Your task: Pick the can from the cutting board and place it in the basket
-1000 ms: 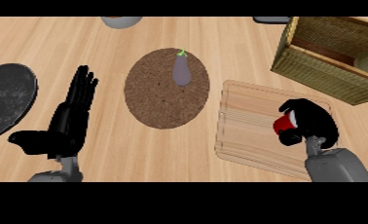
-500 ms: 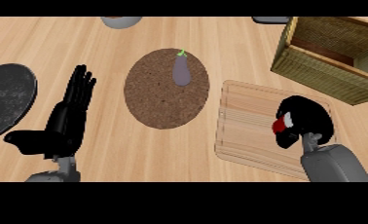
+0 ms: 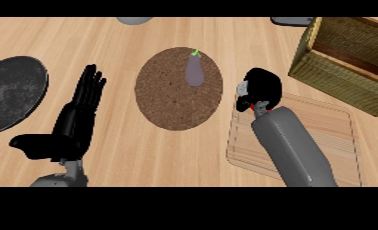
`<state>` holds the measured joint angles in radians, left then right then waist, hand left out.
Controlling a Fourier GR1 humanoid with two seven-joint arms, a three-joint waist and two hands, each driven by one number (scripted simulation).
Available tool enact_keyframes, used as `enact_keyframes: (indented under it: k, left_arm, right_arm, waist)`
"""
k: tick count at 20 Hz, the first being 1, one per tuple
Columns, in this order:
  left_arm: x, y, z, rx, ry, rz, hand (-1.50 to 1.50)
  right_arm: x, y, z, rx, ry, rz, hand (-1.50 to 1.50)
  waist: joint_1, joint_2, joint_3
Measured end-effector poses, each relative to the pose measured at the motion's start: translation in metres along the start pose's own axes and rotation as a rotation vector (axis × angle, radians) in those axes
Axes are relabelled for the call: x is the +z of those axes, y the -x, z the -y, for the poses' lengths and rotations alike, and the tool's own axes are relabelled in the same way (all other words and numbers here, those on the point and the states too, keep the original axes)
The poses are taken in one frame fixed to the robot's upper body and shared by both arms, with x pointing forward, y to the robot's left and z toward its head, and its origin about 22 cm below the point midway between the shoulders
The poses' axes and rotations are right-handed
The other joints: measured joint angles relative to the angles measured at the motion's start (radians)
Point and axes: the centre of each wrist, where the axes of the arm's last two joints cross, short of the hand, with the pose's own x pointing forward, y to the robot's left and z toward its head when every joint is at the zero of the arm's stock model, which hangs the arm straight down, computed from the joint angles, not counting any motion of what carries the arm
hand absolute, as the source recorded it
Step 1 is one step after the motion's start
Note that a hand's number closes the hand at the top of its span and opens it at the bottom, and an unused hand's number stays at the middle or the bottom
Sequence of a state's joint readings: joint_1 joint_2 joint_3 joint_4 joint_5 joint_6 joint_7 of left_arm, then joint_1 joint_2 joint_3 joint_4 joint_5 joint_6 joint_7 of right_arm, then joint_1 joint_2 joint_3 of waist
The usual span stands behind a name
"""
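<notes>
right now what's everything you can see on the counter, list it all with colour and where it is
can: one, red and pale, mostly hidden in the right hand, above the cutting board's left edge
cutting board: one, light wood, lower right
basket: one, olive wicker, upper right
mat: one, brown, round, centre
eggplant: one, purple with green stem, on the mat's upper part
plate: one, dark grey, left edge
grey object: one, cut off at top, unclear what
dark object: one, cut off at top right
left hand: black, open, resting at lower left
right hand: black, curled round the can
</notes>
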<state>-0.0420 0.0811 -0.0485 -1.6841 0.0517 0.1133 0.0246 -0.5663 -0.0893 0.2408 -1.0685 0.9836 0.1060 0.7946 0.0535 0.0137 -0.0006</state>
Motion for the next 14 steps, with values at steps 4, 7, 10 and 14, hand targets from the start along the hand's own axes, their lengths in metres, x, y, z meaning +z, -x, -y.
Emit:
enact_keyframes:
  k: [4,7,10,14]
  left_arm:
    - [0.002,0.001,0.003,-0.004,-0.001,-0.003,0.0]
    - [0.002,0.002,0.001,-0.009,-0.008,-0.008,0.0]
    - [0.004,0.003,0.0,-0.008,-0.016,-0.015,0.0]
    - [0.005,0.008,-0.006,-0.008,-0.029,-0.021,0.0]
  right_arm:
    - [-0.011,-0.032,0.007,-0.046,0.111,0.036,1.5]
    - [-0.01,-0.048,0.015,-0.142,0.188,0.079,1.5]
    - [0.001,-0.068,0.037,-0.273,0.263,0.13,1.5]
    - [0.024,-0.088,0.069,-0.415,0.383,0.214,1.5]
  waist:
    - [-0.004,-0.001,0.001]
    - [-0.01,-0.003,0.001]
    - [-0.016,-0.008,0.001]
    - [-0.035,-0.014,0.001]
